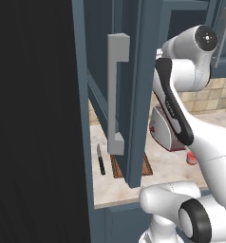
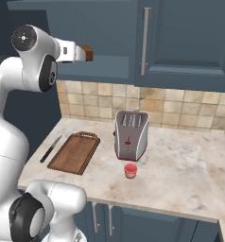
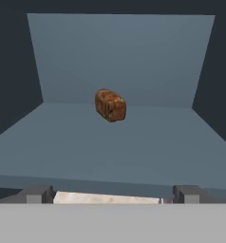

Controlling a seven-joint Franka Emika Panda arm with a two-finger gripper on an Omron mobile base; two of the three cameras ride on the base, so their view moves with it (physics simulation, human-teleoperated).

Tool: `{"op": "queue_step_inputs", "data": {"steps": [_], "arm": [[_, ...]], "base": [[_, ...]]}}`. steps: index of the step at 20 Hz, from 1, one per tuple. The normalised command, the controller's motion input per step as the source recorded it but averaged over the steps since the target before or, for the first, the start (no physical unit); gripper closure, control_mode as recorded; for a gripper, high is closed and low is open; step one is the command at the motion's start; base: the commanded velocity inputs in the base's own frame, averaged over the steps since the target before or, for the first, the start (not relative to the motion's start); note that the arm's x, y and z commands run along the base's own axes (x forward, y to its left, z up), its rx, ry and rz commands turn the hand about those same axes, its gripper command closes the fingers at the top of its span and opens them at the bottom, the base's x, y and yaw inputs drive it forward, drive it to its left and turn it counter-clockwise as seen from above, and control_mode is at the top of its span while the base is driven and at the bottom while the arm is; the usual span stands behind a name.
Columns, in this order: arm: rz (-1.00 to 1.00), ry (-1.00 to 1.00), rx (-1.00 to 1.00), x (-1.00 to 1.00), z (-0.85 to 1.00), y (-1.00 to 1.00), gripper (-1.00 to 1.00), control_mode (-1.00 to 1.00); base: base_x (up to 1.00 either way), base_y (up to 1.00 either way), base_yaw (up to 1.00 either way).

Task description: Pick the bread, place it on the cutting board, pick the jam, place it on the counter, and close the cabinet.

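Observation:
The bread (image 3: 110, 105), a small brown chunk, lies on the shelf inside the open cabinet (image 3: 110, 152), straight ahead of my gripper (image 3: 112, 193). The gripper is open, with nothing between its fingertips, which stand at the shelf's front edge, short of the bread. From the right base the bread (image 2: 87, 53) shows just past the end of my hand. The cabinet door (image 1: 134, 95) swings out wide, its grey bar handle (image 1: 116, 95) toward the camera. The cutting board (image 2: 75, 152) lies bare on the counter (image 2: 180, 165). The red jam (image 2: 130, 170) stands on the counter in front of the toaster.
A silver toaster (image 2: 131, 134) stands mid-counter against the tiled wall. A black-handled knife (image 2: 51, 148) lies left of the board. The open door hides part of the board (image 1: 146, 166) from the left base. A closed upper cabinet (image 2: 185, 38) hangs to the right.

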Motion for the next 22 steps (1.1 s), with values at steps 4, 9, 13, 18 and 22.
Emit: {"op": "queue_step_inputs", "data": {"steps": [4,9,13,18,22], "arm": [[0.01,0.00,0.00,0.10,-0.08,0.00,-1.00,-1.00],[0.01,0.00,0.00,0.16,-0.10,0.00,-1.00,-1.00],[0.01,0.00,0.00,0.19,-0.05,0.00,-1.00,-1.00],[0.01,0.00,0.00,0.21,-0.04,0.00,-1.00,-1.00],[0.01,0.00,0.00,0.23,-0.03,0.00,-1.00,-1.00]], "base": [[0.00,0.00,0.00],[0.00,0.00,0.00],[0.00,0.00,0.00],[0.00,0.00,0.00],[0.00,0.00,0.00]]}}
